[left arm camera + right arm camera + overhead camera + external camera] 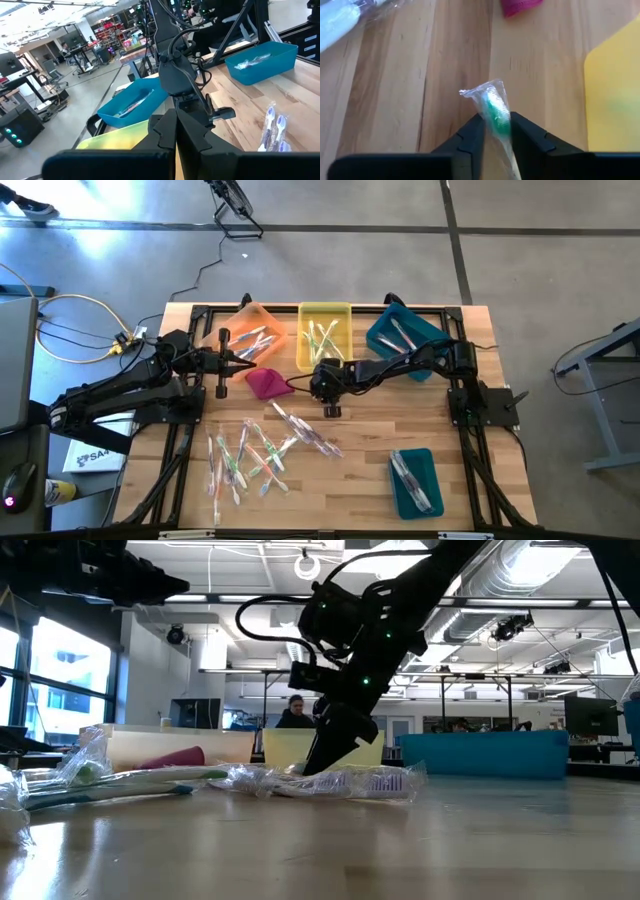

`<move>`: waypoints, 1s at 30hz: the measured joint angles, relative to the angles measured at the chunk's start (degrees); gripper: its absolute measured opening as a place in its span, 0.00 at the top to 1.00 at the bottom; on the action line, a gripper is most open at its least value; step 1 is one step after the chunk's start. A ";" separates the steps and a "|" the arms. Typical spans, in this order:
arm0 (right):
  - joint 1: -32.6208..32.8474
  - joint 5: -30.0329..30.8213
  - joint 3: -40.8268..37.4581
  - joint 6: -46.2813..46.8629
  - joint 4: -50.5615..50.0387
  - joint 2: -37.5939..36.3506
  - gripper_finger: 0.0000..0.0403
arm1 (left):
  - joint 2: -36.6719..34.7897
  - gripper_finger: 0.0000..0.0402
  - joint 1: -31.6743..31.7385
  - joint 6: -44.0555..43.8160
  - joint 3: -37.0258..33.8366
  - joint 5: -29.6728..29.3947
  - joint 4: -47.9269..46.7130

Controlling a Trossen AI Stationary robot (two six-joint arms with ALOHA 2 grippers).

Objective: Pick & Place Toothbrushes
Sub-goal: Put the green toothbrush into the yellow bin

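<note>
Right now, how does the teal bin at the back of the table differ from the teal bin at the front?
The back teal bin sits in the row beside the yellow bin; the front teal bin stands alone near the table's front edge. The right arm reaches across the back teal bin; nothing covers the front teal bin. Both hold a few wrapped toothbrushes.

Toothbrushes (262, 456) on table (360, 470); bins (324, 335) behind.

orange bin (252, 321) at 11 o'clock, yellow bin (325, 311) at 12, two teal bins (402, 328) (414, 482), magenta cloth (265, 383) centre
</note>
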 joint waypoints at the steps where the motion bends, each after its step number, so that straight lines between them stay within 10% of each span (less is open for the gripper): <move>1: 0.01 0.01 0.00 0.00 0.00 0.01 0.81 | 0.00 1.00 0.00 -0.07 0.00 0.00 0.00; 30: 1.28 -1.75 -0.26 0.07 -3.68 -7.96 0.91 | 0.00 1.00 0.00 -1.41 0.00 0.04 0.03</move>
